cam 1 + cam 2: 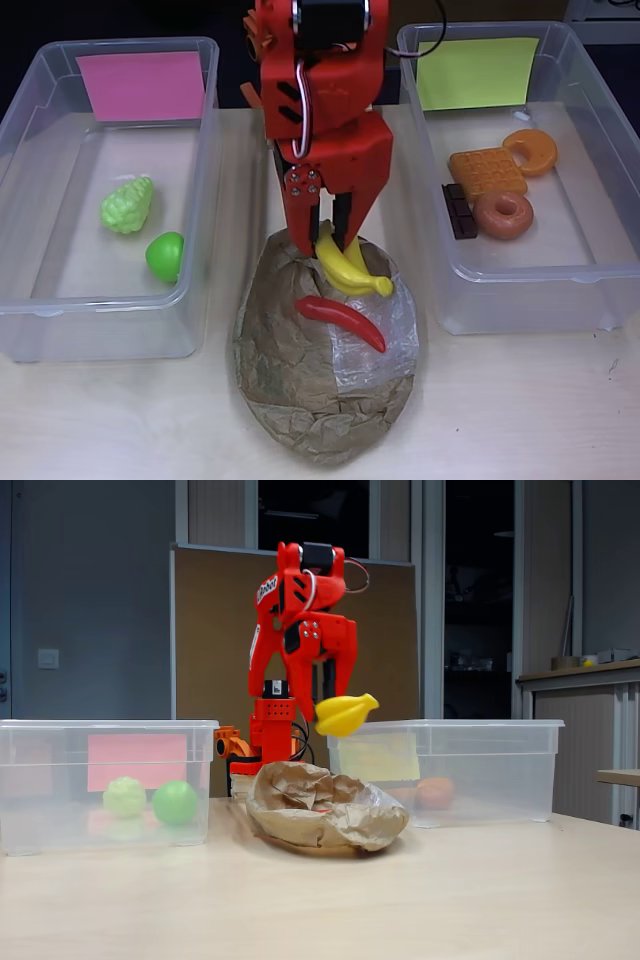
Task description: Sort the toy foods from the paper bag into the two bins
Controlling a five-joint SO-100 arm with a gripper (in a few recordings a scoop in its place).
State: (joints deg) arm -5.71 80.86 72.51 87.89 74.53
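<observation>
The red two-finger gripper [328,232] pinches the yellow plastic toy bananas [350,268] and holds them in the air above the crumpled brown paper bag [300,385], as the fixed view shows [344,714]. The bag lies on the pale wooden tabletop [520,410], midway between the two tubs, with a red plastic chili [342,320] resting on it beside its clear window patch.

The clear plastic bin with the pink sheet [40,200] stands at the left edge in the overhead view; it contains light green grapes [127,204] and a green apple [166,256]. The clear bin with the yellow-green sheet [600,190] at the right edge holds an orange waffle [486,172], an orange croissant [531,150], a brown donut [503,215] and a dark brown chocolate bar [460,212].
</observation>
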